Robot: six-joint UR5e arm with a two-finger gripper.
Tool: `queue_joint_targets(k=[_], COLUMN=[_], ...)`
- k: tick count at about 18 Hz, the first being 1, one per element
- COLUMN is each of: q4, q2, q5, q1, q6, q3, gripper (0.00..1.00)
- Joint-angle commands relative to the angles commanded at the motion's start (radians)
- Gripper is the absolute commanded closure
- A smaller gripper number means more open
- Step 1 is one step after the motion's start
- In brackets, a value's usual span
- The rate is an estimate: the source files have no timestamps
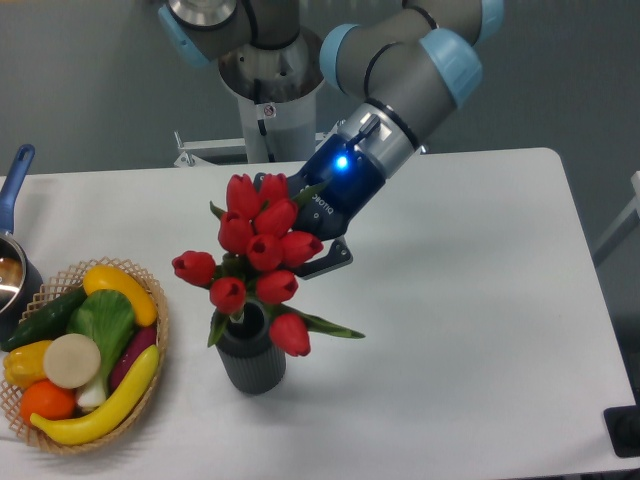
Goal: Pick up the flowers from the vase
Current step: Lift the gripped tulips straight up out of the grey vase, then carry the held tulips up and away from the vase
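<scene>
Fixed camera, looking down on a white table (470,330) from the near side.

The arm (405,75) reaches in from the far side, angled down and left, a blue light lit on its wrist. The gripper (300,245) is buried in the right side of the flowers (258,262). One dark finger (330,262) shows just right of the blooms; the other is hidden behind the buds. The jaws appear clamped on the bunch, though the contact itself is covered by the blooms.

The flowers are a tight cluster of red tulip buds, with one bud sticking out to the left and one hanging low on the right. Green leaves splay out at the bottom, one pointing right. The bunch sits high above the vase (250,358); only a few stems and leaves reach down to the rim, and I cannot tell whether the stem ends are inside the mouth.

The vase stands upright on the table, directly below the bunch, dark grey and ribbed.

Left of the vase, near it but apart, is a wicker basket (158,372) of toy produce. At the far left edge is a pot (12,262) with a blue handle.
</scene>
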Motion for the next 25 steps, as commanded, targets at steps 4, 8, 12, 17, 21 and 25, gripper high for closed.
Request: queue_joint_targets(k=[4, 8, 12, 17, 21, 25], q4=[0.000, 0.000, 0.000, -0.002, 0.000, 0.000], q2=[0.028, 0.041, 0.040, 0.034, -0.003, -0.008], q5=[0.000, 0.000, 0.000, 0.006, 0.011, 0.015], q1=[0.012, 0.014, 0.046, 0.151, 0.257, 0.314], q6=[-0.032, -0.097, -0.117, -0.115, -0.089, -0.060], q3=[0.003, 0.046, 0.068, 0.060, 0.060, 0.037], gripper=[0.66, 0.66, 0.66, 0.66, 0.66, 0.66])
